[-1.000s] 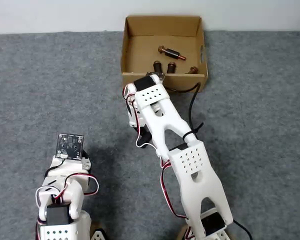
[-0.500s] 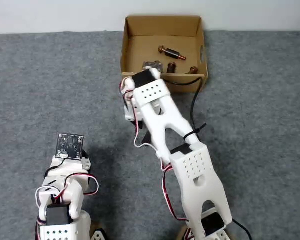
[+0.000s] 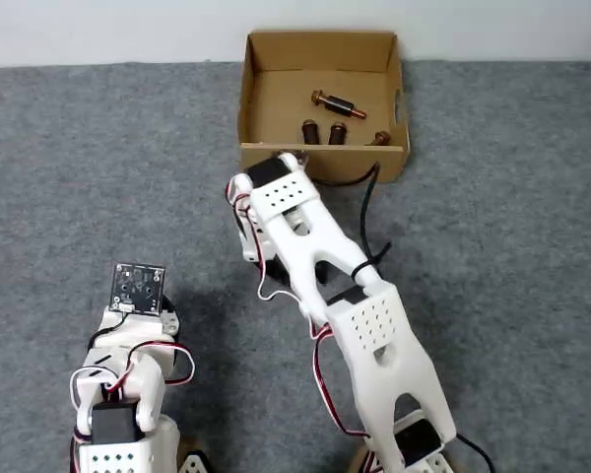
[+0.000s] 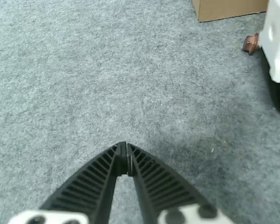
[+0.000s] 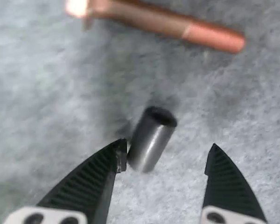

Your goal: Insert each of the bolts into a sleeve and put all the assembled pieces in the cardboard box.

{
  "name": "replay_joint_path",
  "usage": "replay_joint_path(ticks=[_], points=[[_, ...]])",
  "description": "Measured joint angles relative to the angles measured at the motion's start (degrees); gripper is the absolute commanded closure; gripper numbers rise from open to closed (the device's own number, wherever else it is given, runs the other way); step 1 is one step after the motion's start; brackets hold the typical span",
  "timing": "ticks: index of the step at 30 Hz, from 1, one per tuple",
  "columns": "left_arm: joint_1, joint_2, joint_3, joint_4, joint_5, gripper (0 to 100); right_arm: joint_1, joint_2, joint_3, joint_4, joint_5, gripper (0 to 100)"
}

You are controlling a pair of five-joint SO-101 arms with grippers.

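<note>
Bench (image 3: 98, 177): cardboard box (image 3: 320, 51) at far edge, middle. You count four assembled pieces (image 3: 337, 104) inside. Two arms: right arm (image 3: 374, 325) stretched to box front, left arm (image 3: 128, 394) at near edge. Right wrist view gives you what arm covers from above: right gripper (image 5: 167, 147) spread wide, one sleeve (image 5: 150, 139) lying between fingers, just beside one; one loose bolt (image 5: 163, 21) beyond. Left gripper (image 4: 126, 156) pinched together, holding nothing.
</note>
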State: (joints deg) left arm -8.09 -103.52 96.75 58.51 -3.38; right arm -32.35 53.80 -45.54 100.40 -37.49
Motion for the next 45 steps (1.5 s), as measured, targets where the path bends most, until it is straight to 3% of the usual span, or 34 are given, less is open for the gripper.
replay_joint_path(ticks=[5,7,16,23,32,45], points=[[0.00,0.00,0.00,0.00,0.00,99,0.97,1.41,-0.09,0.00,0.00,99.8],[0.00,0.00,0.00,0.00,0.00,99,1.23,1.58,-0.09,0.00,0.00,96.0],[0.00,0.00,0.00,0.00,0.00,99,2.37,-0.09,0.00,0.26,0.00,99.1],[0.00,0.00,0.00,0.00,0.00,99,1.93,-13.54,3.34,0.26,0.09,99.1],[2.55,5.63,0.00,-2.73,0.09,99,3.60,-43.52,32.97,0.26,0.09,99.1],[2.55,8.44,0.00,-4.92,0.09,99,22.59,-90.73,77.01,-13.10,2.64,99.1]])
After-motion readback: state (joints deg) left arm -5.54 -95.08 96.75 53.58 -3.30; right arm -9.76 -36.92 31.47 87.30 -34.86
